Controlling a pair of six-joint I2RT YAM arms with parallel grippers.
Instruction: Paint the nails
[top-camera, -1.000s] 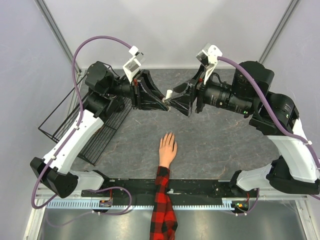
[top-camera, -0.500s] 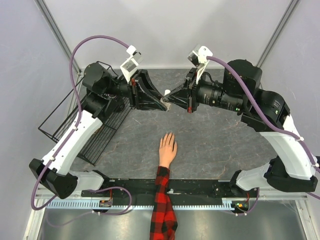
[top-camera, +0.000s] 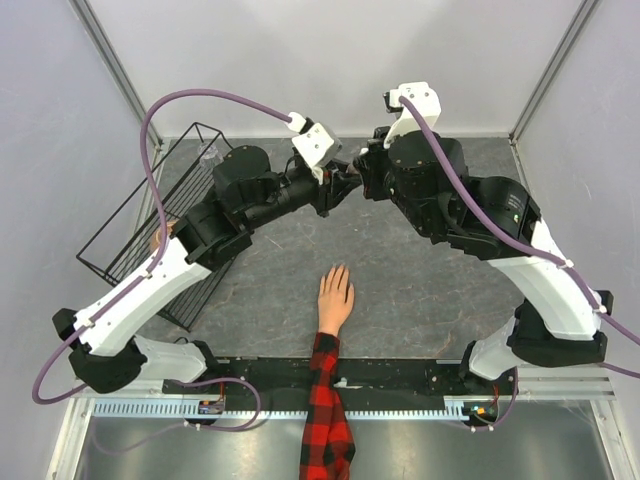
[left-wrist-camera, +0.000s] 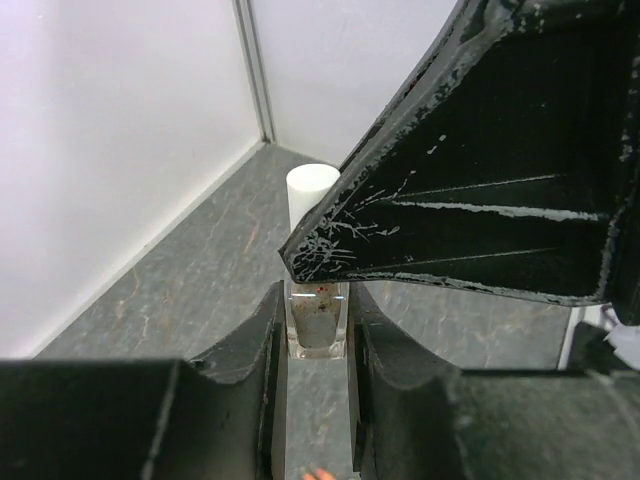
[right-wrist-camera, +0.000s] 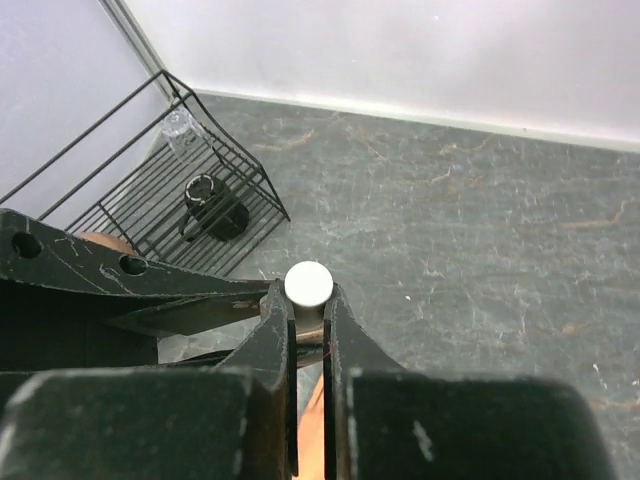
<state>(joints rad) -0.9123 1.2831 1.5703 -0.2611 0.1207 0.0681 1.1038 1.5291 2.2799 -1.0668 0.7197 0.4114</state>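
Note:
The mannequin hand (top-camera: 335, 295) lies palm down at the table's near middle, with a red-and-black plaid sleeve (top-camera: 325, 400). Its nails (top-camera: 338, 270) are skin-toned and barely show. Above and behind it the two grippers meet. My left gripper (top-camera: 333, 192) is shut on a small clear polish bottle (left-wrist-camera: 316, 320). The white round cap (right-wrist-camera: 308, 284) tops that bottle, and my right gripper (right-wrist-camera: 309, 300) is shut on it, with a black finger (left-wrist-camera: 480, 200) crossing over the bottle. Between the right jaws, part of the hand (right-wrist-camera: 318, 420) shows far below.
A black wire basket (top-camera: 150, 230) stands at the table's left, holding a dark object (right-wrist-camera: 205, 205) and a clear jar (right-wrist-camera: 180, 130). White walls close off the back and both sides. A black rail (top-camera: 400, 375) runs along the near edge.
My right gripper has closed on the white cap. Both arms have turned, and the point where the grippers meet has shifted slightly toward the back wall.

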